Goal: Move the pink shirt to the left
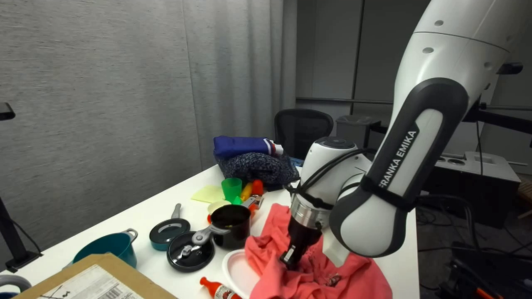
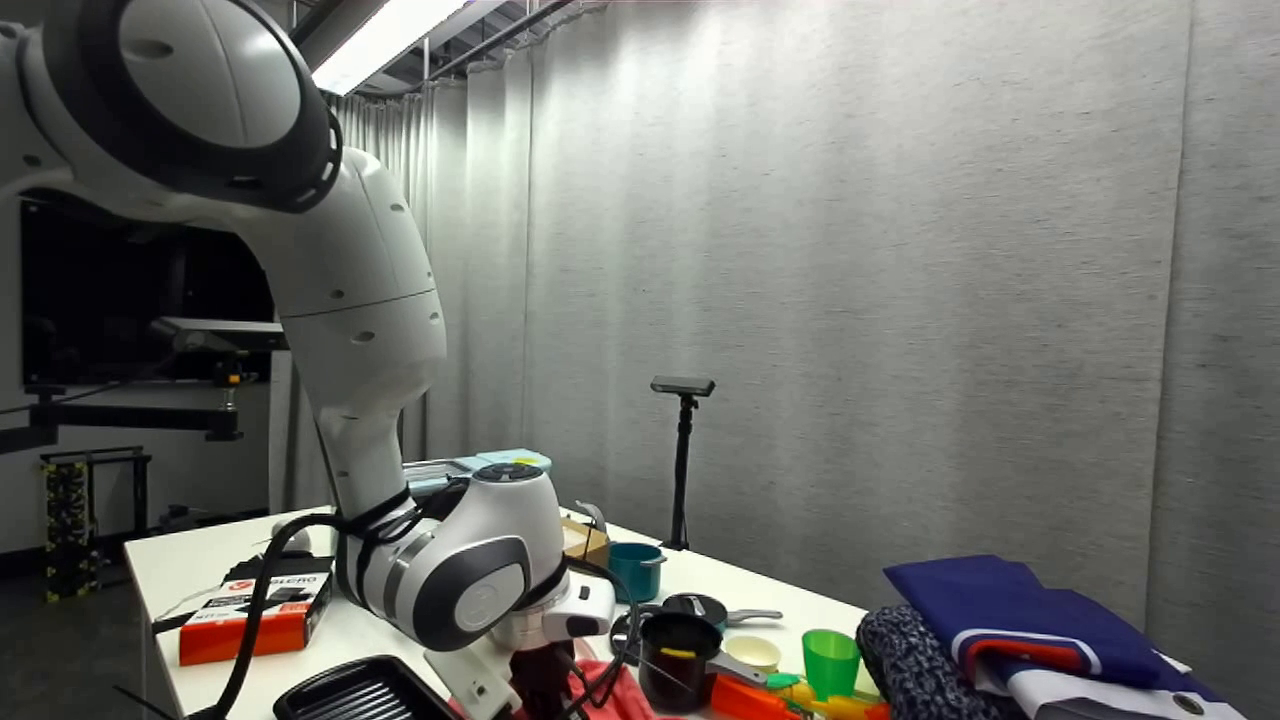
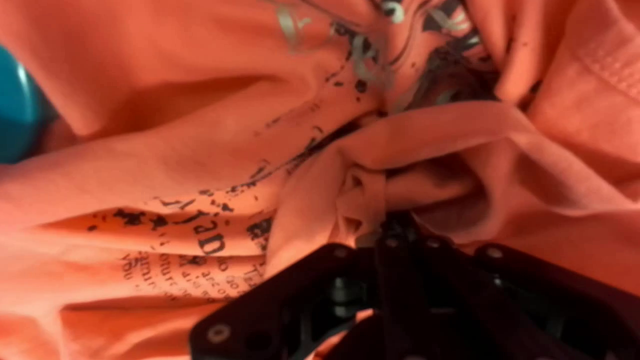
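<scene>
Pink and rumpled, the shirt [image 1: 305,282] lies on the table [image 1: 189,286], lapping over one side of the white plate [image 1: 225,265]. Its folds spread all around the gripper [image 3: 392,232] in the wrist view; the jaws stand together, and though the tips are dark and blurred, they seem to pinch a gathered bit of the shirt. The red bottle [image 1: 219,289] lies on its side just beside the plate. The black pot [image 1: 239,237] stands near the shirt in both exterior views, with the cup [image 1: 231,191] farther along the table. The teal pot [image 1: 130,256] is well apart from the shirt, partly hidden by the carton [image 1: 97,278]. In an exterior view the blue cloth [image 1: 239,147] lies folded on the knit [image 1: 257,168]. In an exterior view the ridged pan [image 2: 365,692] sits near the red box [image 2: 250,640].
</scene>
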Tool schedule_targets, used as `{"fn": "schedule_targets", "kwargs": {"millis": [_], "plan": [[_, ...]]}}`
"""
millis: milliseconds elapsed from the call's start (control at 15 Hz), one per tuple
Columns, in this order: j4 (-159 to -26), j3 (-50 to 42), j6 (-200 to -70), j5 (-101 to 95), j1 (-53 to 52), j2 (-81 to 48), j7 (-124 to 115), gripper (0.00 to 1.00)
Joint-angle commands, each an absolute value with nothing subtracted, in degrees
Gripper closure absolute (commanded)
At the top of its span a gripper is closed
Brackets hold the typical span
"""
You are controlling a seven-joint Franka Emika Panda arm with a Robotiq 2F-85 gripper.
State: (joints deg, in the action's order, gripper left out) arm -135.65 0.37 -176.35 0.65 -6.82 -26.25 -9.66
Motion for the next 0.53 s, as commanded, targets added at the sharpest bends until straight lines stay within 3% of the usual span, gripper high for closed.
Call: {"fn": "schedule_targets", "kwargs": {"millis": [0,467], "plan": [[-131.9,5.5,-175.6,2.8,-2.9,-29.4,-6.6,1.00],[-126.3,6.7,-175.6,2.8,-3.6,-32.8,-6.8,1.00]]}}
